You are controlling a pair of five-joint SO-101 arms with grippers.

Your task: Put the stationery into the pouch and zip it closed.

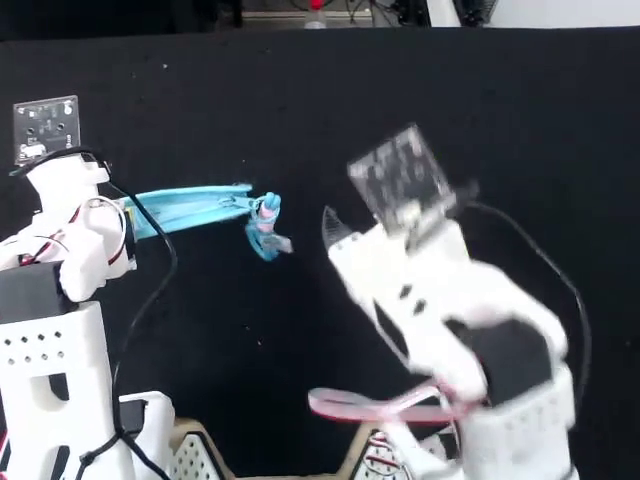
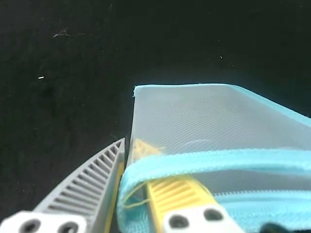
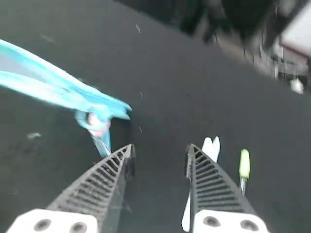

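Note:
A light blue mesh pouch (image 1: 190, 208) hangs above the table, stretched toward the middle, with a blue and pink zipper charm (image 1: 265, 226) dangling at its free end. My left gripper (image 2: 129, 145) is shut on the pouch (image 2: 204, 126) at its zipper edge, one finger inside the mouth and one outside. My right gripper (image 3: 160, 148) stands open and holds nothing, just short of the charm (image 3: 97, 122). In the high view, the right gripper (image 1: 335, 232) is right of the charm. A white item (image 3: 210, 147) and a green-capped pen (image 3: 244, 164) lie on the table just beyond its fingers.
The table (image 1: 520, 120) is covered in black cloth. A pink loop of wiring hangs from the right arm near its base. A small grey board (image 1: 46, 127) sits at the back left. Clutter stands behind the table's far edge.

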